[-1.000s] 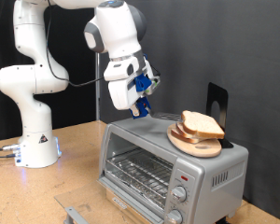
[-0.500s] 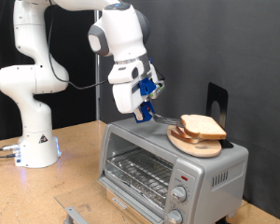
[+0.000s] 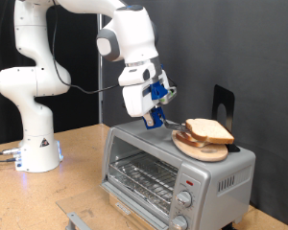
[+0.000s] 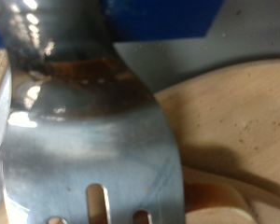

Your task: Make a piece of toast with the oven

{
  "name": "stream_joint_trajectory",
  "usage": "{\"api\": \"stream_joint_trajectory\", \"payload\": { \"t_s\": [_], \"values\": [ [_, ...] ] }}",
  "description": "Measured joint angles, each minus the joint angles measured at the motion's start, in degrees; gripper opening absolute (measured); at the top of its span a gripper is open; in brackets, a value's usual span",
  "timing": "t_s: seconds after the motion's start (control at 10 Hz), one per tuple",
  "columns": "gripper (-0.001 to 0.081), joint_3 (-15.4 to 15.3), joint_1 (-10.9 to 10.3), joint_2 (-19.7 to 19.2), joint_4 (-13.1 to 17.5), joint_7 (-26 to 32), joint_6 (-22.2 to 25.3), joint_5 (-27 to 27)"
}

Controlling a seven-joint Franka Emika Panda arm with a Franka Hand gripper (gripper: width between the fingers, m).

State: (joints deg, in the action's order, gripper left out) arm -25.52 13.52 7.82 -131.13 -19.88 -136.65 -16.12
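Your pincer (image 3: 156, 117) is hanging just over the oven (image 3: 173, 165), above its roof, at the edge of the wooden board (image 3: 204, 147) on the side facing the arm. It is gripping a metal spatula (image 4: 93, 140): in the wrist view the shiny slotted blade is filling most of the picture, running out from between the fingers with the pale board just beyond it. In the exterior view the blade is only a thin dark sliver below the blue fingers, pointing at the board.

The toast (image 3: 211, 126) is sitting on top of the oven, on that board, as the upper slice; a second slice (image 3: 194, 138) is lying under it. I cannot tell whether the blade is touching the board or the bread.

The oven door is looking open, with the wire rack showing through the open front and two knobs (image 3: 183, 210) at the front corner nearest the camera. The oven is standing on the tabletop (image 3: 67, 177), with the arm's white base (image 3: 36, 149) well apart from it.
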Motion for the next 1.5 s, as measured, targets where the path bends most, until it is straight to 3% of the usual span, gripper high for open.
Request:
{"api": "stream_joint_trajectory", "payload": {
  "t_s": [0.8,1.5],
  "values": [
    [0.0451,-0.2,0.0,-3.8,3.8,-3.3,-0.7,3.4],
    [0.0451,-0.2,0.0,-5.1,5.1,-4.0,-1.3,4.9]
  ]
}}
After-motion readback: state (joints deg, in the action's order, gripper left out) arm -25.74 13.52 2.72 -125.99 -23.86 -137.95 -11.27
